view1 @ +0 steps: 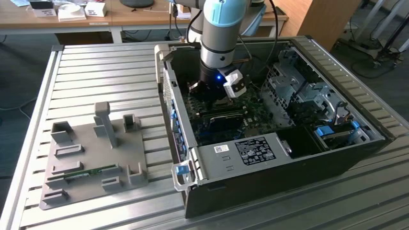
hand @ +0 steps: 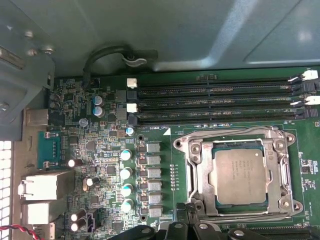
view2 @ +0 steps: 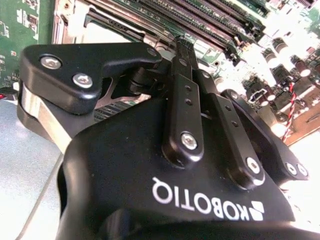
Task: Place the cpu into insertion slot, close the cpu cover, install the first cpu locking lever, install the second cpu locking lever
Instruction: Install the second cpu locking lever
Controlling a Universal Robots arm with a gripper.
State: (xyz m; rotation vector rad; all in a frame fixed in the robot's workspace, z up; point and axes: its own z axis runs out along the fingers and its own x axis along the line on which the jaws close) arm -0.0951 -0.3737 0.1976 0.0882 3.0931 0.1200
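Note:
In the first wrist view the cpu (hand: 240,175), a dull silver square chip, lies flat in the insertion slot (hand: 187,172) of the green motherboard (hand: 102,165). The cpu cover (hand: 272,167), a silvery frame, lies down around the chip, which shows through its window. A wire locking lever (hand: 227,134) runs along the socket edge beside the memory slots; I cannot tell whether it is latched. My gripper (hand: 187,231) hangs just off the socket's opposite edge, shut with nothing visible in it. It shows over the board (view2: 177,44) in the second wrist view and inside the case (view1: 208,93) in the exterior view.
The open computer case (view1: 357,158) lies on a slatted metal table (view1: 102,67). Long black memory slots (hand: 215,105) flank the socket. A silver-grey box with a white label (view1: 255,148) and drive cages (view1: 300,91) crowd the case. A grey fixture plate (view1: 89,158) sits at the exterior view's left.

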